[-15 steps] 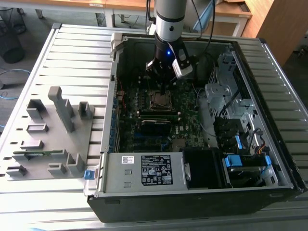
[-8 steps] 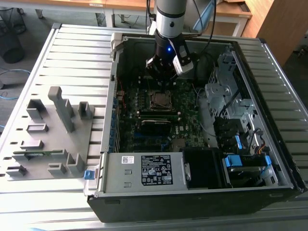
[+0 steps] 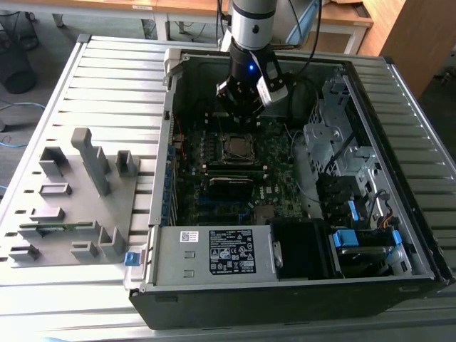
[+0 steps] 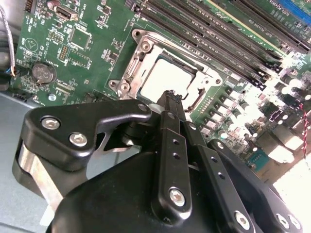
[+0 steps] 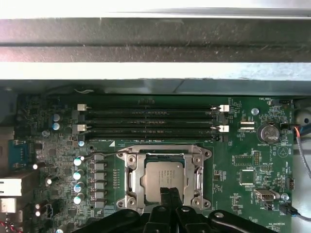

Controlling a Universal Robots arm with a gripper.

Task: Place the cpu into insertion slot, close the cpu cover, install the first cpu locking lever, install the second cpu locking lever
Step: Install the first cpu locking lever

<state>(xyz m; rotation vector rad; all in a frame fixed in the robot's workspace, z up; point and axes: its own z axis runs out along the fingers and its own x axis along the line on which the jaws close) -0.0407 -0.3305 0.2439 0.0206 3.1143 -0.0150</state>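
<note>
Gripper (image 5: 168, 192) hangs just above cpu (image 5: 163, 175).

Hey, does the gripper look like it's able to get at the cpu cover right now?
Probably yes. The gripper hangs just over one edge of the cpu cover, fingers together, with nothing between them. The cover lies in the open on the motherboard, framing the cpu.

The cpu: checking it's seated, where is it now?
In both wrist views the cpu lies in the insertion slot, framed by the cpu cover, the gripper at its edge.
</note>
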